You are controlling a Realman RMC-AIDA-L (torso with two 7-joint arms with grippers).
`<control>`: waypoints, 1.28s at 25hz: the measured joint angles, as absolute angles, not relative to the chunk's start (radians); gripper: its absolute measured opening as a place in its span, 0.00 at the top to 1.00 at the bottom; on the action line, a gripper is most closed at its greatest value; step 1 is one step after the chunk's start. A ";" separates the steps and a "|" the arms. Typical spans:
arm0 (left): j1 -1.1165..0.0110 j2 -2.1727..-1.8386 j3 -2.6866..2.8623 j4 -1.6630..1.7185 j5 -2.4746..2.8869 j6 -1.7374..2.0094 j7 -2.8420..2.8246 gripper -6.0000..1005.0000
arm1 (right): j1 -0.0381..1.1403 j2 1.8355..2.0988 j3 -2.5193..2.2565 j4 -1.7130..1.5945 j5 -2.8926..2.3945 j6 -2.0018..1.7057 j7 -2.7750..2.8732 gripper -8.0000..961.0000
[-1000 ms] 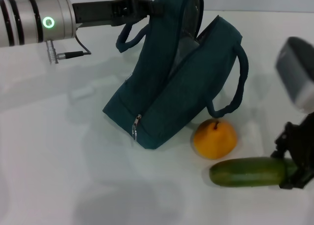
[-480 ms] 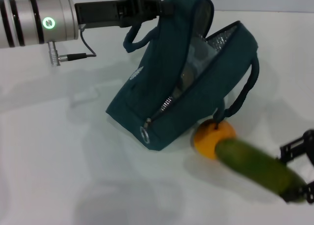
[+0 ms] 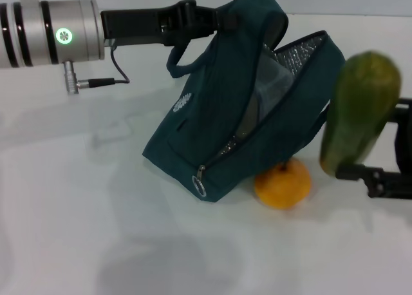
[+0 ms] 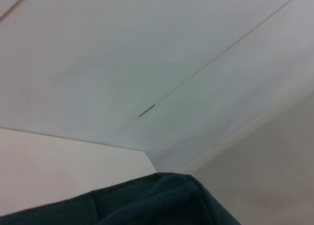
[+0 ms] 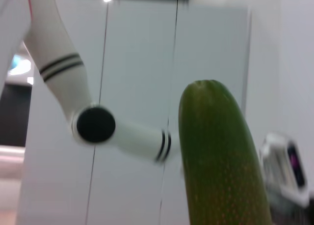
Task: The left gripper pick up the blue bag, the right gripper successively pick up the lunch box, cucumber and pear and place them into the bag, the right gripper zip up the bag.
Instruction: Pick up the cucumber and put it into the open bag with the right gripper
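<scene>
My left gripper point(image 3: 205, 18) is shut on the top of the blue bag point(image 3: 222, 124) and holds it up and tilted, with the bag's base on the table. The bag's fabric point(image 4: 147, 200) fills one edge of the left wrist view. The zipper is open, showing silver lining and a greyish translucent shape that looks like the lunch box point(image 3: 269, 89). My right gripper point(image 3: 386, 140) is shut on the cucumber point(image 3: 359, 111), which it holds upright in the air just right of the bag's opening. The cucumber point(image 5: 221, 156) looms close in the right wrist view. The pear point(image 3: 282, 184) lies on the table against the bag's lower right side.
The white table point(image 3: 96, 211) stretches to the front and left of the bag. The bag's ring pull point(image 3: 199, 187) hangs at its front lower corner. My white left arm shows behind the cucumber in the right wrist view.
The right gripper has lifted the cucumber off the table and turned it upright beside the bag's opening. The bag's mouth has opened wider, and the bag shifted slightly right.
</scene>
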State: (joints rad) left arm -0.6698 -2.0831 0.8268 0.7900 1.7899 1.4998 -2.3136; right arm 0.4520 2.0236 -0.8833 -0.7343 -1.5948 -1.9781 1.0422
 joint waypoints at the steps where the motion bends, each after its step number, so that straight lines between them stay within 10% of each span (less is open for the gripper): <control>1: -0.669 -2.084 0.827 0.790 1.791 1.503 -2.314 0.94 | 0.456 2.023 -0.909 -0.703 -1.559 -1.972 1.004 0.31; 32: -0.645 -2.083 0.839 0.787 1.788 1.531 -2.330 0.94 | 0.544 2.025 -1.230 -0.629 -1.346 -1.558 0.670 0.29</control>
